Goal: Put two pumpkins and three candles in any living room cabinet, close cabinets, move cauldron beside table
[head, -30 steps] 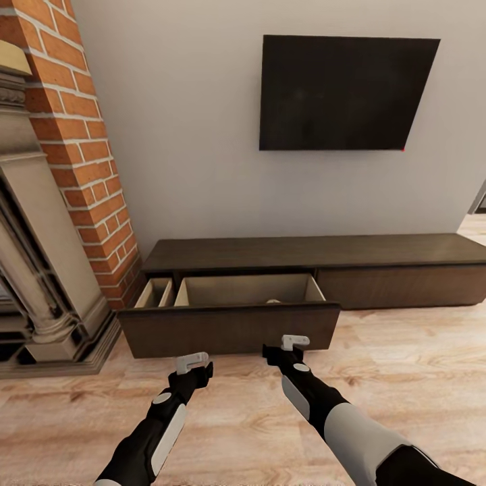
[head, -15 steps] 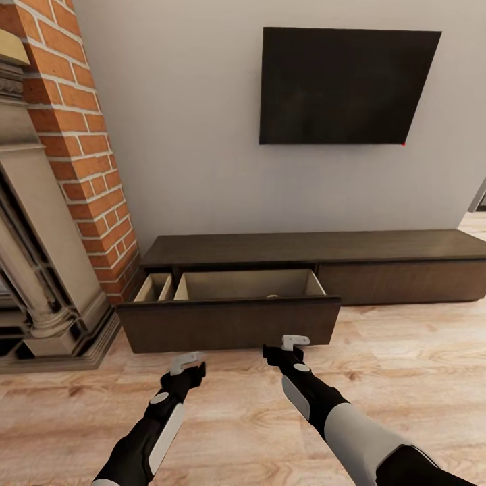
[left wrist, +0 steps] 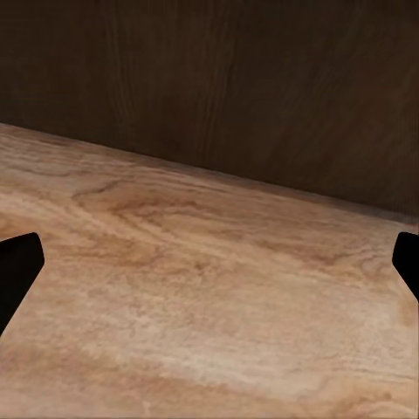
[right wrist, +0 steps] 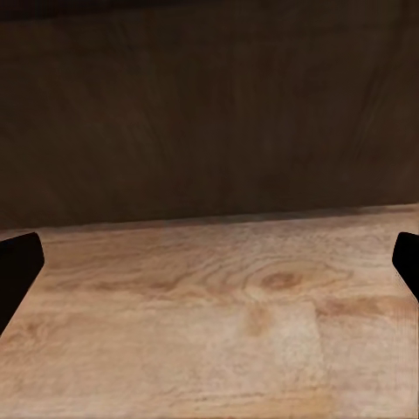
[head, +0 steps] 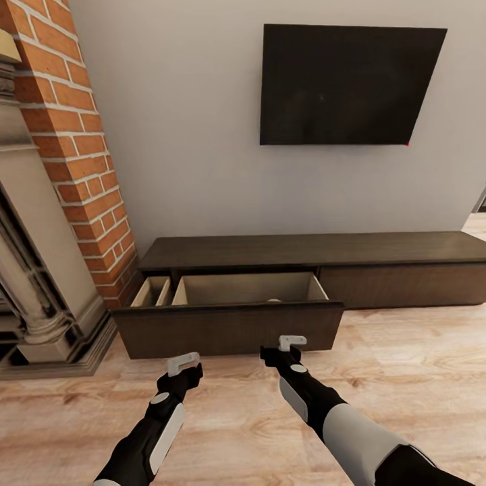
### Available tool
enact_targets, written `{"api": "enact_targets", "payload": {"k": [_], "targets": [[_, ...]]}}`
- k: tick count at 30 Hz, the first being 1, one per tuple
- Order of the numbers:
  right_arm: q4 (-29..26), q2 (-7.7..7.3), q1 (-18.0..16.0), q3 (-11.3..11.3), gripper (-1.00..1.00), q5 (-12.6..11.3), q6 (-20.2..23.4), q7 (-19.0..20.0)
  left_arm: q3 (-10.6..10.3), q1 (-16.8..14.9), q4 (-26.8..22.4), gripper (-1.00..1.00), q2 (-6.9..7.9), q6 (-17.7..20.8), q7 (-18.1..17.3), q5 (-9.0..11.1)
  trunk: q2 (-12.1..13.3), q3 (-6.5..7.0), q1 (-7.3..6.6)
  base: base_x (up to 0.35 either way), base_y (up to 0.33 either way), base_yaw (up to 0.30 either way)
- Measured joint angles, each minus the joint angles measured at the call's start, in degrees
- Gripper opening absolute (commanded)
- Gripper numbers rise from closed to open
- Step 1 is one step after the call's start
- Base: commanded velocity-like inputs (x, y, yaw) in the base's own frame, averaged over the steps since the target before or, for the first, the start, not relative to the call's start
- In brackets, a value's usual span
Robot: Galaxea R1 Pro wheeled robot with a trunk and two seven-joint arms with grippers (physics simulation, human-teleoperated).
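The long dark-brown cabinet (head: 304,250) stands against the wall, and its left drawer (head: 229,329) is pulled out over the floor. A small beige top (head: 273,300), perhaps a candle, just peeks over the drawer front. The pumpkins and the cauldron are out of view. My left gripper (head: 183,364) hovers open just short of the drawer front, low over the floor. My right gripper (head: 292,343) is open too, close to the drawer front's lower edge. Both wrist views face the dark drawer front (left wrist: 227,78) (right wrist: 209,113) across wooden floor, with nothing in the left gripper (left wrist: 209,266) or the right gripper (right wrist: 209,262).
A brick column (head: 74,148) and a stone fireplace (head: 34,270) flank the cabinet's left end. A dark TV (head: 347,84) hangs on the wall above. A narrow compartment (head: 152,291) sits open beside the drawer. Wooden floor (head: 405,364) spreads to the right.
My left gripper has drawn back a little from the drawer front and shifted left. The view has shifted slightly. The right gripper and the drawer look unchanged.
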Motion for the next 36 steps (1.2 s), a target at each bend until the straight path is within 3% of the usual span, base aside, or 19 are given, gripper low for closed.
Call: {"api": "enact_targets", "payload": {"k": [17, 26, 32, 36], "targets": [[0.3, -0.2, 0.0, 0.1, 1.0, -0.2, 0.1, 0.2, 0.0, 0.0, 0.0, 1.0, 0.13, 0.0, 0.0, 0.0, 0.0, 0.0, 0.0, 0.301, 0.0, 0.0], [0.9, -0.26, 0.0, 0.1, 1.0, -0.3, 0.4, 0.3, 0.0, 0.0, 0.0, 1.0, -0.04, -0.5, 0.1, 0.0, 0.0, 0.0, 0.0, 0.055, 0.0, 0.0], [2.8, -0.22, 0.0, 0.1, 1.0, -0.3, 0.4, 0.4, 0.0, 0.0, 0.0, 1.0, 0.02, -0.4, 0.0, 0.0, -2.4, -1.07, 1.31, 0.001, 0.0, 0.0], [3.2, -0.26, 0.0, 0.0, 1.0, -0.3, 0.4, 0.4, 0.0, 0.0, 0.0, 1.0, 0.12, -0.3, 0.0, 0.0, -2.5, -1.96, 1.42, 0.0, 0.0, 0.0]]}}
